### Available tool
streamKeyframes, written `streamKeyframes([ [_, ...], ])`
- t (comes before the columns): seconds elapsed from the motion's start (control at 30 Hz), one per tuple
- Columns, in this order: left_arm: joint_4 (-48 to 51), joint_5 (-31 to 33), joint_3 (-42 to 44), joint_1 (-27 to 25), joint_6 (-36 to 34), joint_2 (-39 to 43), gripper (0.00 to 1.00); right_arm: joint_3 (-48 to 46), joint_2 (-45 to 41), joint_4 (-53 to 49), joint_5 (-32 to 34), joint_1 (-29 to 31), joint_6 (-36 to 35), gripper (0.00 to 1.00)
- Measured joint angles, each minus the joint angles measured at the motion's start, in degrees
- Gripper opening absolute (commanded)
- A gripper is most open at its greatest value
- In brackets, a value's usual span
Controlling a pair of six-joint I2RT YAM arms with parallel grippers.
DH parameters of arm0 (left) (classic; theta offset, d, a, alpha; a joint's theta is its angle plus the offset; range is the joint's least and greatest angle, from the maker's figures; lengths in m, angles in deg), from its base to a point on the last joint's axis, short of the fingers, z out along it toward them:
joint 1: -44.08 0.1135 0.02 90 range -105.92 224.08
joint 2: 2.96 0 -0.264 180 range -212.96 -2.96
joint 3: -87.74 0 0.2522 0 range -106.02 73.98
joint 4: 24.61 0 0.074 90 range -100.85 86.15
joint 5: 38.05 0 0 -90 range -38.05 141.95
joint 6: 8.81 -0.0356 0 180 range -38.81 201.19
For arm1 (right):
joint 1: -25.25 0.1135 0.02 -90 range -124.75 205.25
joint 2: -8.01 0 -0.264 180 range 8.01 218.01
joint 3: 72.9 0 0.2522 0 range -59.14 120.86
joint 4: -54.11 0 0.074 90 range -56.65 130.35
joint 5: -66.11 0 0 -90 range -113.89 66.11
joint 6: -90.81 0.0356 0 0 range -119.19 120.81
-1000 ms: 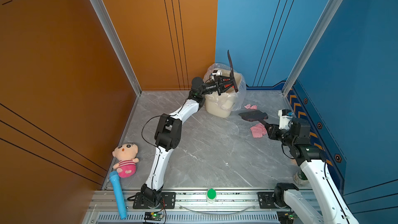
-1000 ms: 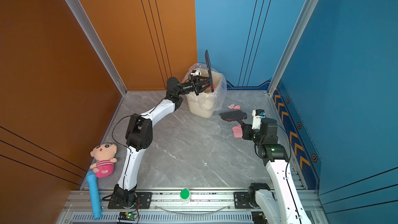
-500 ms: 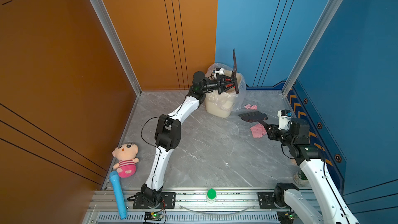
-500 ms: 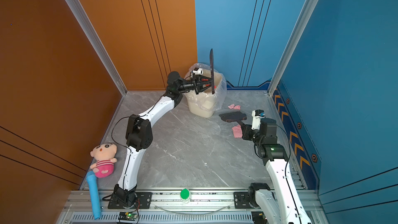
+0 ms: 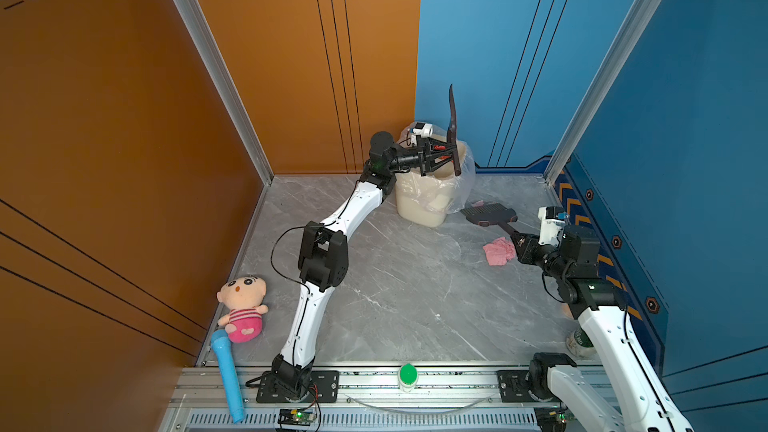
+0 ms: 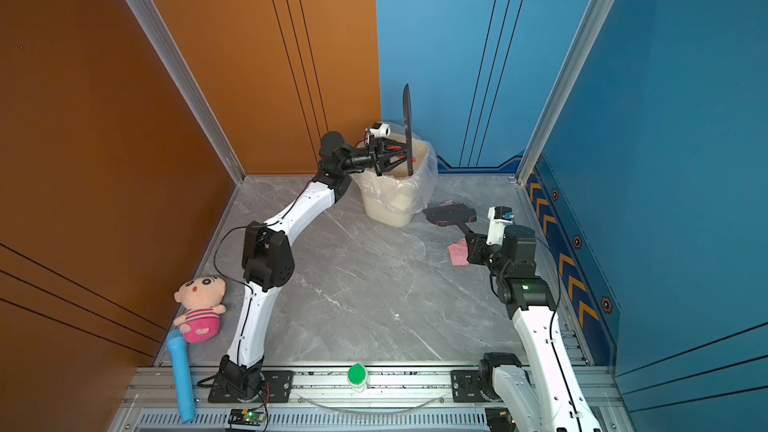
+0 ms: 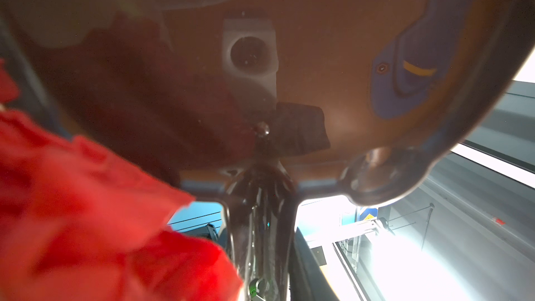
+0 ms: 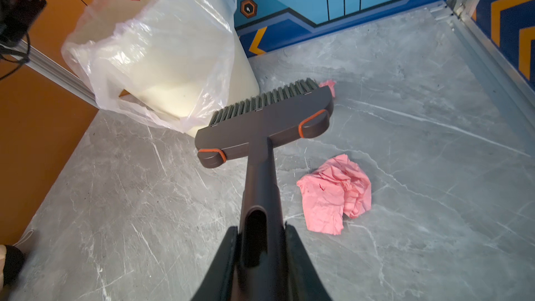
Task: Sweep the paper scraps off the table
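Tipped steeper than a second ago, the dustpan (image 5: 453, 130) clamped in the left gripper (image 5: 446, 151) sheds red paper scraps (image 7: 86, 212) into the lined bin (image 5: 424, 197), while the right gripper (image 8: 260, 244), shut on the brush (image 8: 263, 123), waits by pink scraps (image 8: 335, 192) on the desk (image 5: 395, 284).

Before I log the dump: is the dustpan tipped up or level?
Tipped up: the dustpan stands nearly on edge over the bin, shut in the left claw.

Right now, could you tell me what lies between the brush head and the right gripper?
Only the brush handle, which the right gripper holds, over bare table. The pink scrap lies beside it, as the right wrist view shows.
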Motion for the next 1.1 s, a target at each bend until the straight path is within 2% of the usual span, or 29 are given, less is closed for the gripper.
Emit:
streamKeyframes([
  [0.3, -8.92, 0.72, 0.00, 0.31, 7.02, -1.57, 0.00, 7.39, 1.57, 7.78, 1.14, 0.00, 2.62, 0.00],
  [0.7, -12.61, 1.20, 0.02, 0.31, 9.79, -1.99, 0.00, 10.84, 6.64, 16.00, 2.16, 0.76, 7.34, 0.00],
  [1.1, -13.53, 1.79, 0.02, 0.31, 10.47, -2.01, 0.00, 13.07, 12.52, 17.27, 3.85, 11.93, 6.88, 0.00],
])
